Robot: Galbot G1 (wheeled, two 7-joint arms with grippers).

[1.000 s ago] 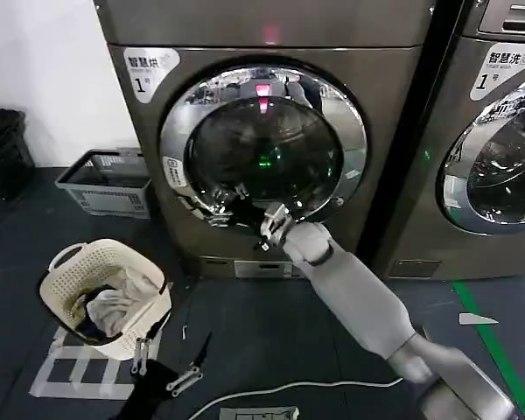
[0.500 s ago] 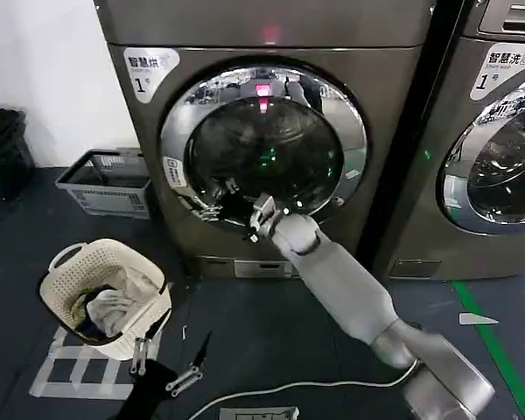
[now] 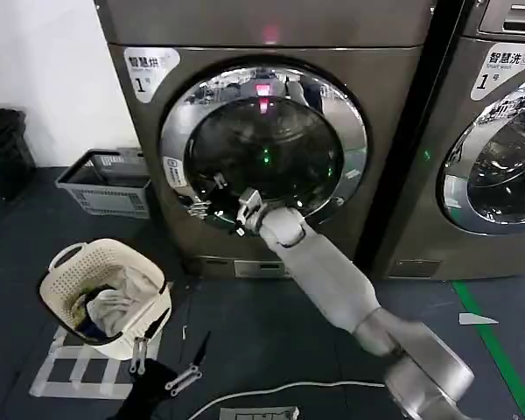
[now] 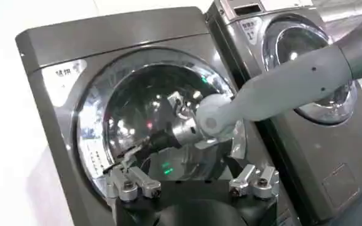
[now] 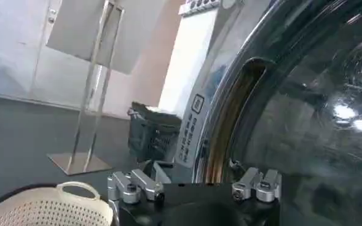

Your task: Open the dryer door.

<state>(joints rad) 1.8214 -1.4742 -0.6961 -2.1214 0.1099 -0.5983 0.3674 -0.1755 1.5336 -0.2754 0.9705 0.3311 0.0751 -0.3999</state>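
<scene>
The dryer door [image 3: 262, 144] is a round porthole with a chrome rim and dark glass, and it lies flat against the machine front. My right gripper [image 3: 208, 194] is at the door's lower left rim, open, with nothing between its fingers. In the right wrist view the right gripper [image 5: 196, 193] faces the chrome rim [image 5: 230, 116] and a recess in it. My left gripper [image 3: 164, 367] hangs low over the floor, open and empty. From the left wrist view, the left gripper [image 4: 194, 190] faces the door [image 4: 150, 104], where the right gripper [image 4: 128, 161] shows.
A white laundry basket [image 3: 105, 293] with clothes stands on the floor at the left, with a grey crate [image 3: 105, 184] behind it. A neighbouring machine [image 3: 499, 149] is on the right. A white cable [image 3: 289, 389] crosses the floor.
My right gripper has slid left across the lower part of the door to its left rim. The door and the left gripper have not moved.
</scene>
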